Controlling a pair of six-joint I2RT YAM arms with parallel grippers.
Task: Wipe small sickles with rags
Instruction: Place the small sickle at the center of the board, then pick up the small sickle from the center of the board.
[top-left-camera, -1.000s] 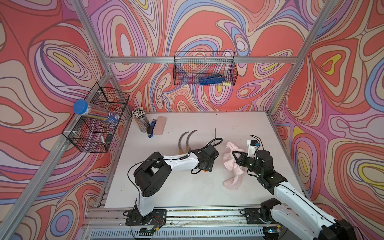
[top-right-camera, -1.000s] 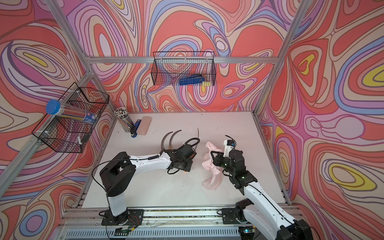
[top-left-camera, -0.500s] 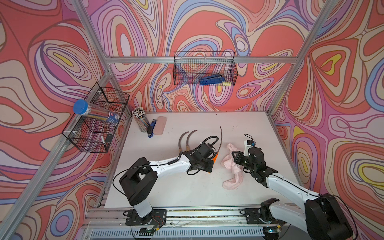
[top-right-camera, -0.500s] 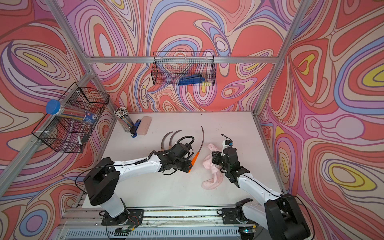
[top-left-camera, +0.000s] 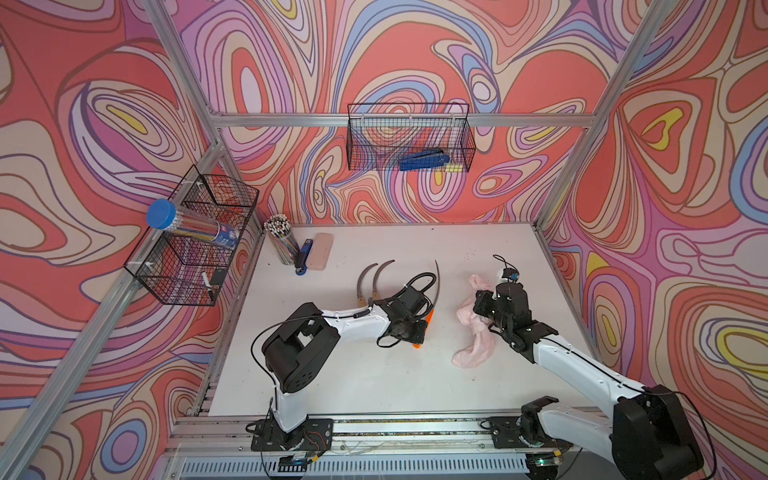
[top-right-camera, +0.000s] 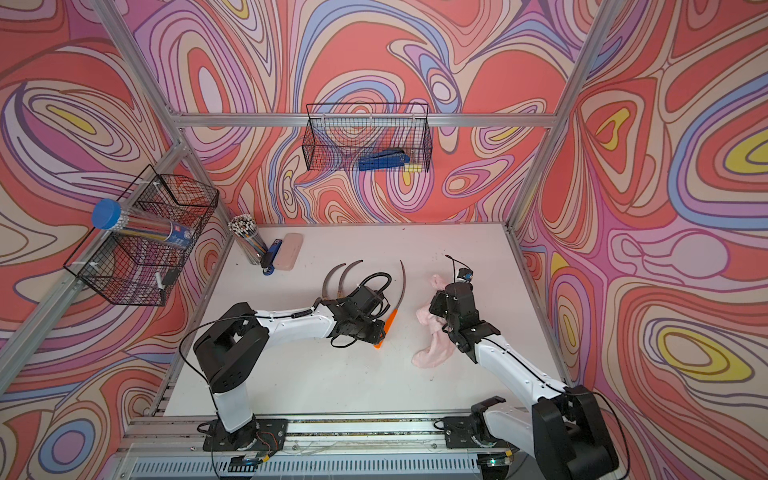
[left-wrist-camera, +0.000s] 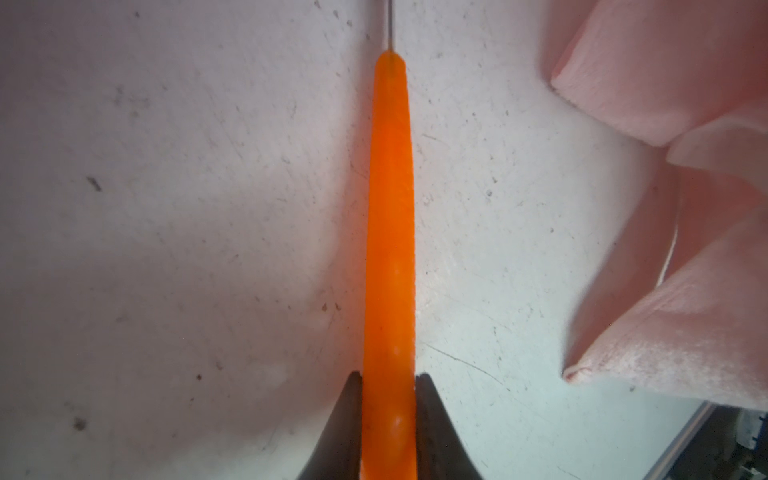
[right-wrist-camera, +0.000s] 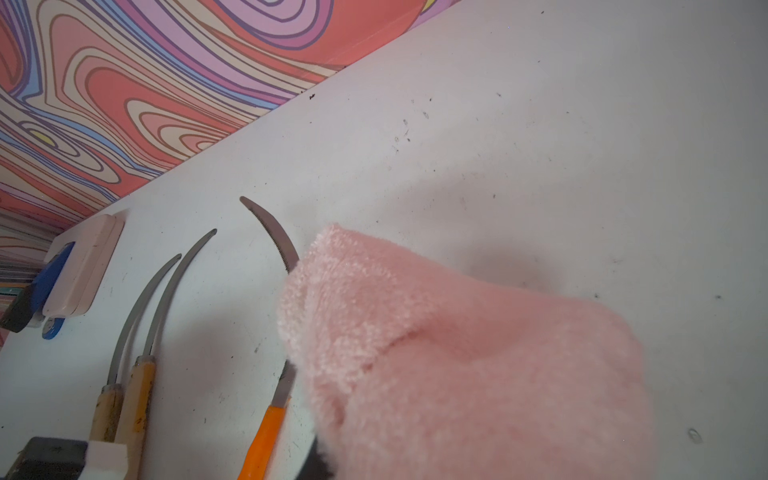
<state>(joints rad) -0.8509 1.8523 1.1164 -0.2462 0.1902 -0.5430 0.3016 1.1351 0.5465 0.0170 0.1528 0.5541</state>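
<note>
Broadly, one white table (top-left-camera: 374, 374) carries everything, and two wire baskets hang on the walls: the back basket (top-left-camera: 409, 137) and the side basket (top-left-camera: 195, 241). Two arms reach in. The left gripper (left-wrist-camera: 388, 386) clamps the orange handle, with a finger tight against each side. The right gripper (top-left-camera: 484, 305) is closed on the one pink rag (top-left-camera: 473, 353), which trails from it onto the table toward the front edge.

Of three sickles, the orange-handled sickle (top-left-camera: 435, 282) lies just left of the rag with its blade pointing at the back wall. The two wooden-handled sickles (right-wrist-camera: 137, 316) lie side by side farther left; in both top views the left arm's wrist covers their handles. In the right wrist view the rag hides the middle of the orange one's blade, possibly touching it.

In the back-left corner one pencil cup (top-left-camera: 282, 245), one blue stapler (top-left-camera: 303, 257) and one pink case (top-left-camera: 319, 251) sit close together.
</note>
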